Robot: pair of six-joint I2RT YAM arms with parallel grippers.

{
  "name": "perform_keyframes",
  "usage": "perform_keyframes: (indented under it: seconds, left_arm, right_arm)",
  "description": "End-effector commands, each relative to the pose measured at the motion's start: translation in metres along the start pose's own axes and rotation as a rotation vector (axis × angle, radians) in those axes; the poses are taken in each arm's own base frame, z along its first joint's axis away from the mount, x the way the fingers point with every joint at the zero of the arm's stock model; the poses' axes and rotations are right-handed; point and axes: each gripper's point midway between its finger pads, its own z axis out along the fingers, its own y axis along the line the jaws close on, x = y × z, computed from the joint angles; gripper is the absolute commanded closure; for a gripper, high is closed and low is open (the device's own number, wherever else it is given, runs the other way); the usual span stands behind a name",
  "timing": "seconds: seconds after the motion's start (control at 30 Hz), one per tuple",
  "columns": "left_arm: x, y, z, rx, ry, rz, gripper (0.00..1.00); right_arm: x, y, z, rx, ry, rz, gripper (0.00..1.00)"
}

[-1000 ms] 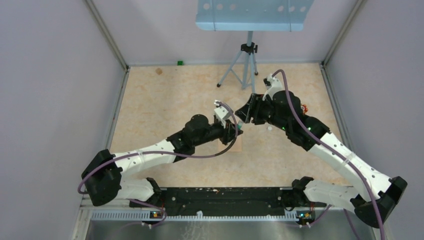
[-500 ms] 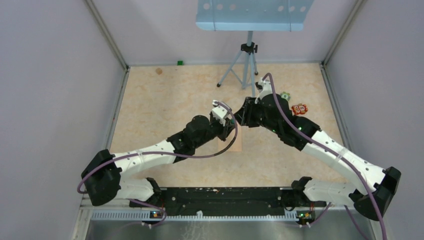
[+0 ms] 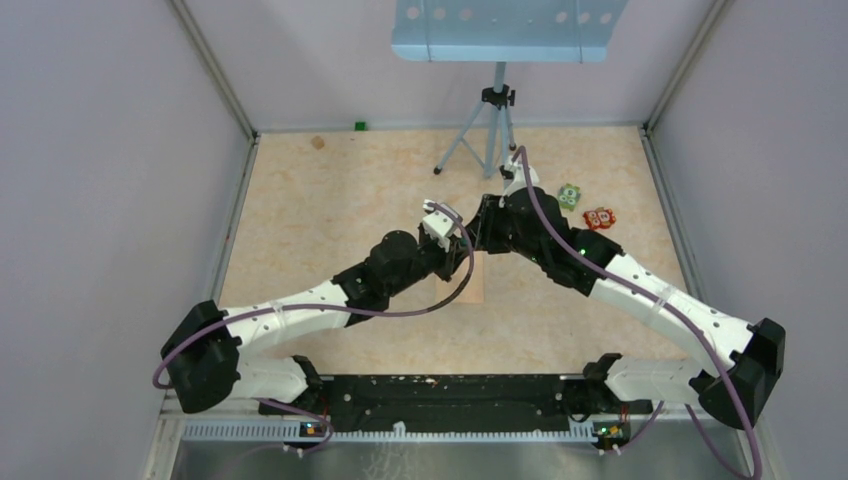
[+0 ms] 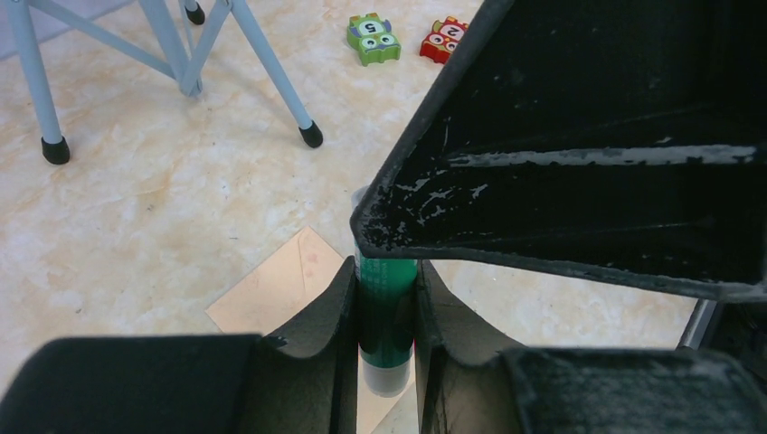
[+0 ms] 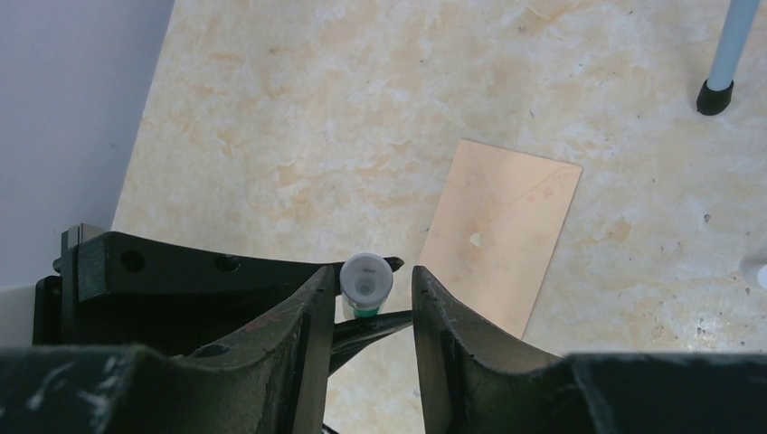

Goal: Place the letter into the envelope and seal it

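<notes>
Lying flat on the pale marbled surface [image 3: 330, 200], about mid-field: envelope [image 5: 500, 237], pinkish-tan kraft paper, rectangular, faint diagonal flap seams meeting at a tiny pale spot at the centre. Set at a slant in the right wrist view, most of the face showing. From above, a broad tan patch showing below the two wrists, the rest covered by them. From the left wrist, two corners showing past the fingers.

Left end effector [image 4: 384, 271]: narrow, clamped on the green body of a glue stick [image 4: 386, 312] with a pale end, held over the surface just beside the envelope.

Right end effector [image 5: 371, 276]: brought in close opposite the left one, fingers bracketing the stick's round white cap, a slim gap showing on one side; contact on the other side not possible to tell. Black housing filling much of the left wrist view and blocking the stick's far end there.

Around:
- grey tripod [image 3: 490, 130] at the far side, rubber-tipped feet on the surface, well apart from the envelope
- light blue perforated panel [image 3: 503, 28] on top of it
- green number tile [image 4: 373, 38] and red number tile [image 4: 443, 41], side by side, far right
- small green item [image 3: 359, 125] at the back wall
- purple cables along both arms
</notes>
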Motion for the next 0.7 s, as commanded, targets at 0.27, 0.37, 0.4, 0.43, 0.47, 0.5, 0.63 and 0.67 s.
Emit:
perform_keyframes:
  seconds: [0.27, 0.37, 0.4, 0.43, 0.47, 0.5, 0.63, 0.67]
  left_arm:
    - [-0.034, -0.009, -0.005, 0.032, -0.11, -0.013, 1.0]
    - [-0.036, -0.006, -0.006, 0.016, -0.119, -0.028, 1.0]
    - [-0.036, -0.006, -0.007, 0.014, -0.121, -0.031, 1.0]
    - [-0.038, -0.006, -0.008, 0.014, -0.124, -0.032, 1.0]
    - [-0.039, -0.006, -0.009, 0.014, -0.127, -0.036, 1.0]
    - [-0.039, -0.007, -0.009, 0.016, -0.126, -0.04, 1.0]
    - [-0.045, -0.015, -0.015, 0.07, -0.14, -0.051, 1.0]
    - [-0.046, -0.022, -0.017, 0.113, -0.138, -0.059, 1.0]
  right_arm:
    - [-0.021, 0.023, 0.0, -0.063, -0.068, 0.025, 0.78]
    - [-0.019, 0.021, 0.0, -0.058, -0.065, 0.019, 0.78]
    - [-0.018, 0.021, 0.0, -0.056, -0.061, 0.014, 0.76]
    - [-0.017, 0.02, 0.001, -0.055, -0.057, 0.009, 0.74]
    - [-0.016, 0.02, 0.0, -0.056, -0.055, 0.004, 0.74]
    - [-0.016, 0.019, 0.0, -0.056, -0.057, -0.002, 0.74]
    - [-0.018, 0.023, -0.004, -0.094, -0.062, -0.037, 0.9]
    - [-0.019, 0.024, -0.005, -0.106, -0.064, -0.051, 0.95]
